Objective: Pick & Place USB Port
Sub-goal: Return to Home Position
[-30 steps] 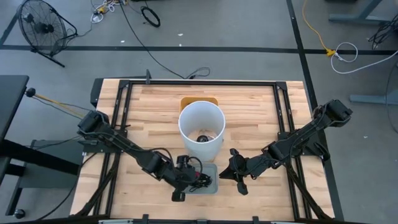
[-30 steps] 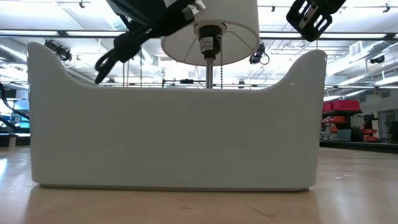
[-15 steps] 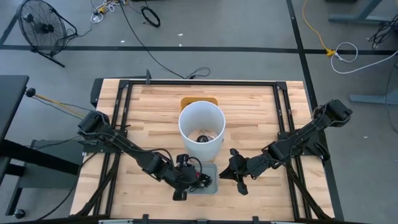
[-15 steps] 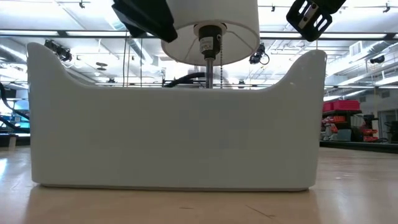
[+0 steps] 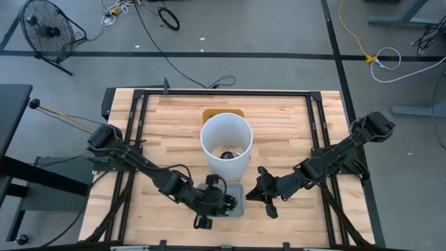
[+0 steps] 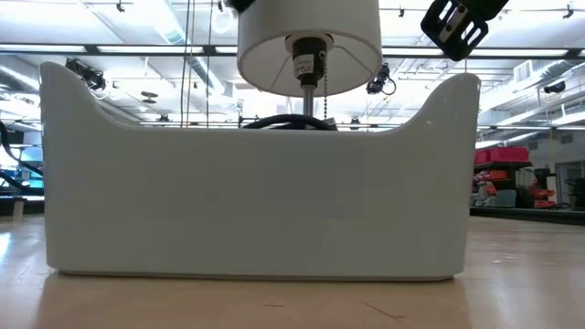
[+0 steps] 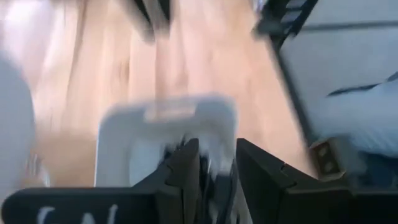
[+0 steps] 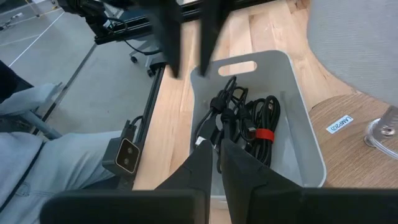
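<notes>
Black coiled charger cables [image 8: 245, 121] in white plastic bin [image 8: 277, 68]: light, floppy; pinch at red band [image 8: 266, 135]. Left gripper [image 7: 216, 149] above, part-spread, empty; right gripper [image 8: 217, 149] beside, closed.

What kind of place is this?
Probably a robot lab or workshop: a left arm and a right arm at a wooden table, loose cables and a fan on a bare grey floor, a high ceiling.

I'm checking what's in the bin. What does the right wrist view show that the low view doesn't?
Only the right wrist view: black cables coiled inside the white bin, one bound with a red tie, and the left gripper above the bin. Only the low view: the lamp socket and the right gripper overhead. Both: the bin and some black cable.
</notes>
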